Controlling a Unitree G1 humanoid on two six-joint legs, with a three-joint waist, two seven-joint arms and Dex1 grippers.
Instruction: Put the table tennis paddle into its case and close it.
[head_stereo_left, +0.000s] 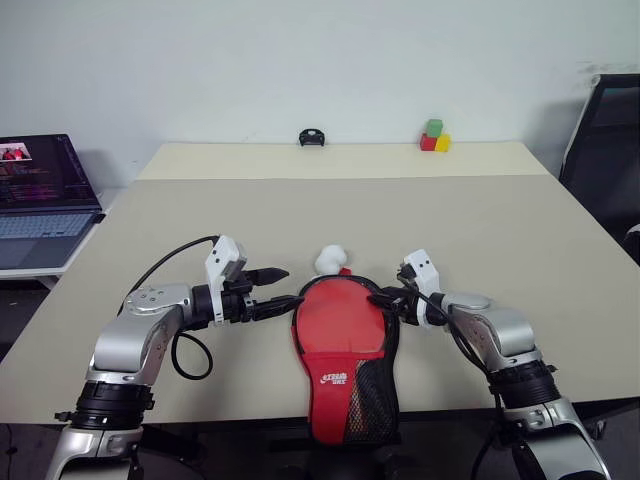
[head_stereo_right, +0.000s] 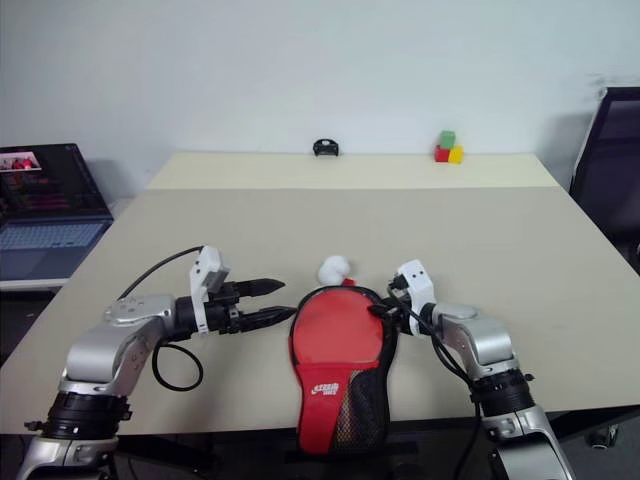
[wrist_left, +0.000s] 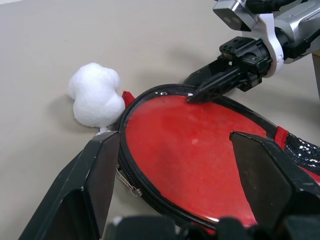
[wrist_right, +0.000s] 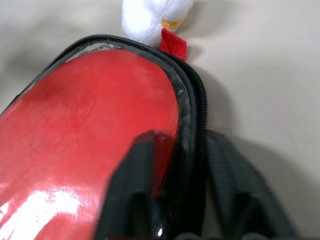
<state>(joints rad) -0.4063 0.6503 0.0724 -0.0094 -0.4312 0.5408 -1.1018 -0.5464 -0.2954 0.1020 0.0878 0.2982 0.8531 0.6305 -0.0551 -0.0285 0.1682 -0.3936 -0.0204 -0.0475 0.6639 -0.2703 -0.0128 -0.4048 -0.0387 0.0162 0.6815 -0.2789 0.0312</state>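
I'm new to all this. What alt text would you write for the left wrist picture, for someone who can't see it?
A red case with black piping and a zipper lies on a beige table, framed by the open left gripper. The right gripper has its fingertips on the case's far rim. A fluffy white toy sits beside the case, touching its edge.

Arms: silver-grey metal shells, black ribbed wrist collars, looping black cables. White wrist camera brackets. Left gripper (head_stereo_left: 283, 287), right gripper (head_stereo_left: 381, 295): black fingers.
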